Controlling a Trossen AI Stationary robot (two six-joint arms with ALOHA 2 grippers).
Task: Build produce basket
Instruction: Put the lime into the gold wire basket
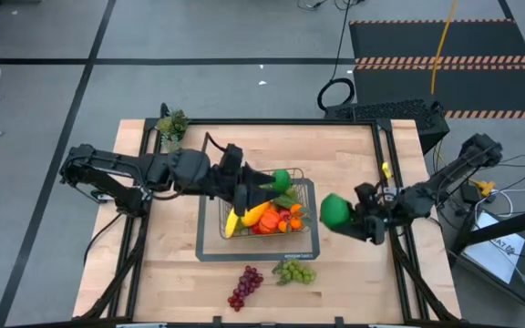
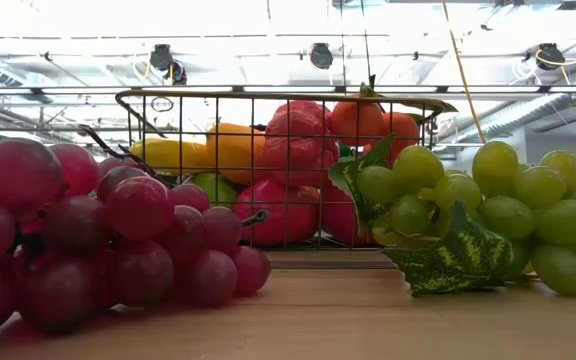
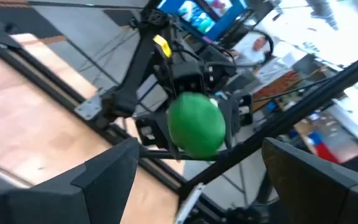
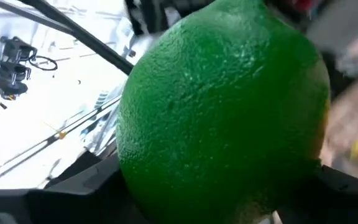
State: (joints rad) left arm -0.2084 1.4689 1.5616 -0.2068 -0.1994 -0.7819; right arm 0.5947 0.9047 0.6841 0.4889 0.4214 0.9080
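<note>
Right end effector (image 1: 346,217) pinches round pebbled green plastic lime (image 1: 334,210) just right of silvery wire mesh basket (image 1: 303,232); left end effector (image 1: 264,189) spread, empty, over basket's produce.

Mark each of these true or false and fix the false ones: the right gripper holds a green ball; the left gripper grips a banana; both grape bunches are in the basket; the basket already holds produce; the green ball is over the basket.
1. The right gripper holds a green ball. True.
2. The left gripper grips a banana. False: its fingers stand open and empty over the basket.
3. Both grape bunches are in the basket. False: the red grapes and green grapes lie on the table in front of it.
4. The basket already holds produce. True.
5. The green ball is over the basket. False: it is beside the basket's right edge.
</note>
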